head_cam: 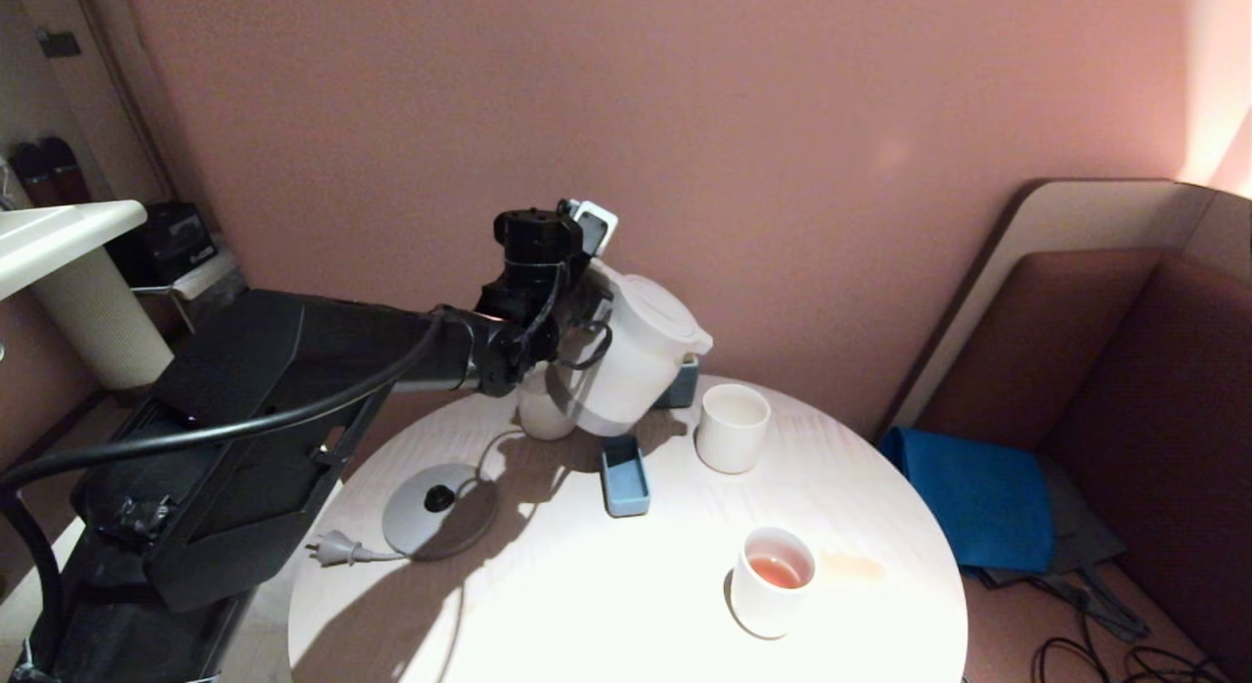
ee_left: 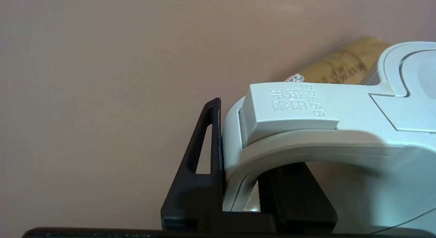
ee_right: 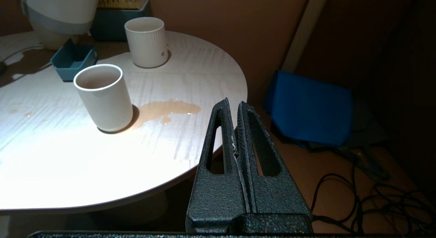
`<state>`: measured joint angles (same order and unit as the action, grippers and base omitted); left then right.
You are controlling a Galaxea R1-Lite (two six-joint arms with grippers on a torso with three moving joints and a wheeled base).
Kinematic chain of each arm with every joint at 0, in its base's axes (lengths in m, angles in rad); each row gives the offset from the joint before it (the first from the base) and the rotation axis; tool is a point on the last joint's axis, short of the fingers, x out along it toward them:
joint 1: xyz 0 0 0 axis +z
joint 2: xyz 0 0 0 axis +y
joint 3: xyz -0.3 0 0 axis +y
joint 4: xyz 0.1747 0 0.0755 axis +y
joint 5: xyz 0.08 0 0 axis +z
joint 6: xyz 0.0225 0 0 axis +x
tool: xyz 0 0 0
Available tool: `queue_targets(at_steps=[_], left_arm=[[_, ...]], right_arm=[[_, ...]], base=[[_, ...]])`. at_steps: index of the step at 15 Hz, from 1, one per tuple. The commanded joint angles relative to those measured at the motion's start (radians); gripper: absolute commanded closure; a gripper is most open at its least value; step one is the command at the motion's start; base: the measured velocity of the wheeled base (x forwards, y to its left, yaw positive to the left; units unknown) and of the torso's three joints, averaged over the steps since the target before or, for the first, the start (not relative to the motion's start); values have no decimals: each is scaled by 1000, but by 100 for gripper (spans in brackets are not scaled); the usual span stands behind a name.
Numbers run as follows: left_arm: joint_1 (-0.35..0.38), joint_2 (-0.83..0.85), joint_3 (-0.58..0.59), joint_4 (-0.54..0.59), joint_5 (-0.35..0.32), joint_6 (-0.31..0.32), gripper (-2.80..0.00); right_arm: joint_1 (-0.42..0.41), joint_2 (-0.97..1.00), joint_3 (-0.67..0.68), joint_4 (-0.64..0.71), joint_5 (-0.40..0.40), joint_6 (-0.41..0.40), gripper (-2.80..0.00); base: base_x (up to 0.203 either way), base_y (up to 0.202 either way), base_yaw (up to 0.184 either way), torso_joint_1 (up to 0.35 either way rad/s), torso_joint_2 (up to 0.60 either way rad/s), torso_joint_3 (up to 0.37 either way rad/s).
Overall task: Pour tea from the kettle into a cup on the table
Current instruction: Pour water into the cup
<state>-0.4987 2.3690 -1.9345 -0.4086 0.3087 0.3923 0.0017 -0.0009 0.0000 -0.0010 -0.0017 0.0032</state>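
Gripping the kettle [head_cam: 641, 355] by its loop handle with the left end effector [head_cam: 577, 326], fingers [ee_left: 201, 169] closed on either side of the handle, one inside the loop. Holding the kettle lifted clear of the table [head_cam: 606, 605], tilted, spout toward the ribbed cup [head_cam: 732, 427]. Hanging just above and beside that cup, with its grey base [head_cam: 438, 510] sitting apart on the table. Standing nearer the table's front edge, well apart from the kettle, a smooth cup [head_cam: 773, 580] with pale orange tea [head_cam: 778, 570], a spill [ee_right: 167, 110] beside it. Resting off the table's edge, the right end effector [ee_right: 235, 129], fingers pressed together, holding nothing.
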Motion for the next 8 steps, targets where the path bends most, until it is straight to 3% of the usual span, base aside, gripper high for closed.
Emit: queue_targets(at_steps=[1, 4, 6, 8], left_arm=[[0, -34, 3, 10, 0, -95, 0], [17, -82, 27, 51, 0, -251, 0], [42, -105, 81, 53, -4, -284, 0], [64, -159, 182, 49, -56, -326, 0]], right_arm=[[1, 1, 0, 0, 1, 0, 0], [0, 1, 0, -1, 2, -2, 0], [0, 1, 0, 0, 2, 0, 0], [0, 1, 0, 1, 0, 0, 0]], base=[[0, 0, 0, 0, 0, 0], [0, 0, 0, 0, 0, 0], [0, 0, 0, 0, 0, 0], [0, 0, 0, 0, 0, 0]])
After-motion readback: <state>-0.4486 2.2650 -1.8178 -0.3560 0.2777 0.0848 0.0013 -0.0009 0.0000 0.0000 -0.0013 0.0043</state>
